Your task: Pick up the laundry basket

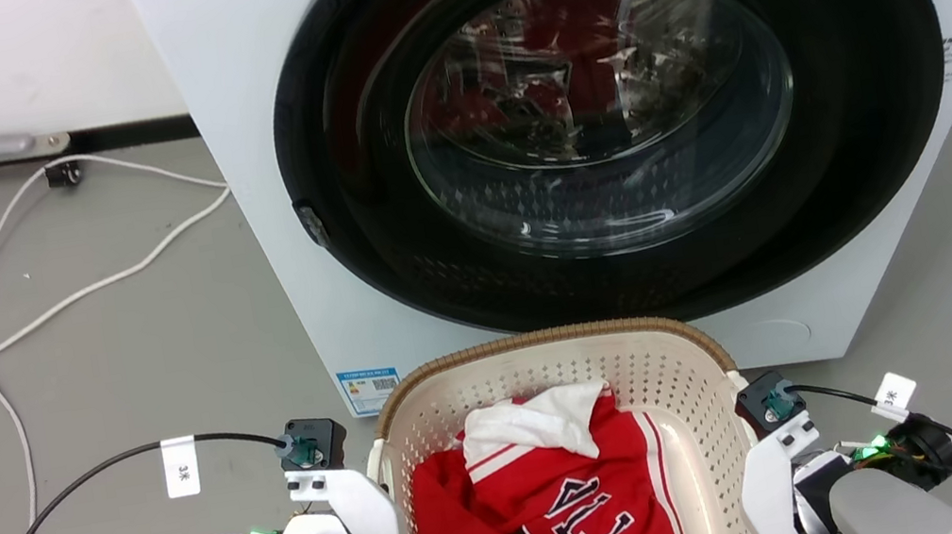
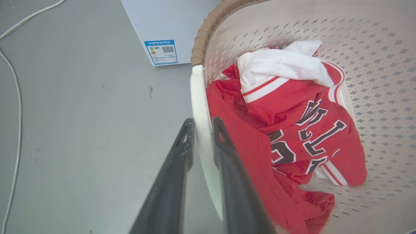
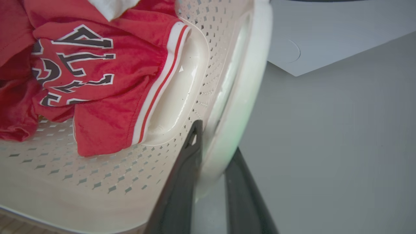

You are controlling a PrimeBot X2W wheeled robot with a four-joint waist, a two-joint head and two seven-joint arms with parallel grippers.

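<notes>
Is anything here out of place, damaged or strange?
Nothing is damaged or spilled. The only untidy thing is a loose white cable snaking over the floor left of the washing machine; the laundry basket looks level.

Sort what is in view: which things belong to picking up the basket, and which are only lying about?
For the job: basket; left gripper and right gripper, jaws clamped on its handles.
Lying about: washer; floor cables; red jersey and white cloth, both inside the basket.
</notes>
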